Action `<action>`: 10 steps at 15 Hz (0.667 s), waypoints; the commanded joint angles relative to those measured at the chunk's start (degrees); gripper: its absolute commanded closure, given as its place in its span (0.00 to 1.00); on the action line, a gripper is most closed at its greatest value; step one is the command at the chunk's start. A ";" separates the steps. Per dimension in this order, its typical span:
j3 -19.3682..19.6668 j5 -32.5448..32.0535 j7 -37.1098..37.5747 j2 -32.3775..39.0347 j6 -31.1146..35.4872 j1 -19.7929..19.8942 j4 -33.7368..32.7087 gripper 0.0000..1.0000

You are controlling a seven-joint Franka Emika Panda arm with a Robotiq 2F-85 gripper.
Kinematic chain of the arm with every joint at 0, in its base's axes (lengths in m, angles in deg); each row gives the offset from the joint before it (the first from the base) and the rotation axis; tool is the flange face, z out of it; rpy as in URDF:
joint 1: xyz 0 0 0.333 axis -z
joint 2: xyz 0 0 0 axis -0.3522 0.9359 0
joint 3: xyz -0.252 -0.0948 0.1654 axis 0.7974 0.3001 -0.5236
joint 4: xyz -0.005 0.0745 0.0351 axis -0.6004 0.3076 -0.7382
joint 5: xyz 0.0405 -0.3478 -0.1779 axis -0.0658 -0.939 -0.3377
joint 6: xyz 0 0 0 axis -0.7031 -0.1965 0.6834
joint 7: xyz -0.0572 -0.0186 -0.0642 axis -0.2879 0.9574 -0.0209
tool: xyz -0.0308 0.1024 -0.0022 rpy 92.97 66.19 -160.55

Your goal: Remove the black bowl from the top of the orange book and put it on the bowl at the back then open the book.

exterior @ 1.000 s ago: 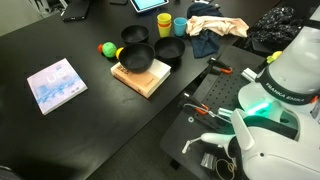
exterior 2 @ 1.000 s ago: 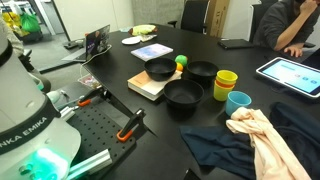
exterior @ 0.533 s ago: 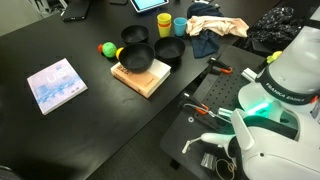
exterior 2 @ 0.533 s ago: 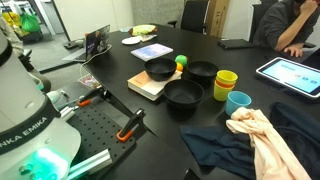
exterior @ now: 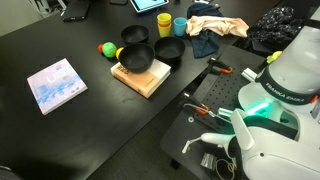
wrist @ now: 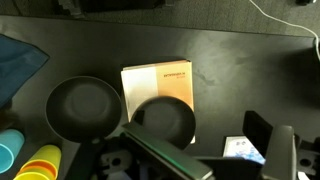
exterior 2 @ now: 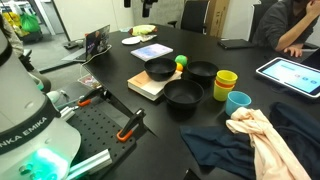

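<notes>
arm shell [exterior: 285, 70]: showing wht, rounded
lettering [exterior: 275, 97]: reading "FRANKA EMIKA"
base light [exterior: 262, 118]: glowing grn
gripper [wrist: 200, 135]: looking blk

Both exterior views look down across a dark table [exterior: 90, 125] [exterior 2: 190, 45] from beside the robot [exterior: 275, 85] [exterior 2: 25, 120], at opposing angles. The wrist view looks straight down from well above. All three share the orange book [exterior: 143, 80] [exterior 2: 146, 88] [wrist: 160, 80] and black bowl [exterior: 136, 56] [exterior 2: 160, 69] [wrist: 165, 120].

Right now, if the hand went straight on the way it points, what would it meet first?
Probably the matte black round bowl sitting on the thick orange book; the hand points down there, though depth is unclear.
</notes>
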 commanded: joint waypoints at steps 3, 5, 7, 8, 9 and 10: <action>-0.83 -0.39 2.42 14.63 8.42 1.38 -1.01 0.00; -0.78 0.46 2.53 19.37 13.75 1.24 -0.98 0.00; -1.00 -0.59 2.51 24.53 20.03 1.38 -0.79 0.00; -0.98 -1.56 2.48 27.20 23.04 1.65 -0.83 0.00; -1.02 -2.82 3.11 29.37 25.24 1.88 -1.16 0.00; -0.84 -4.03 3.50 31.73 27.61 2.13 -1.64 0.00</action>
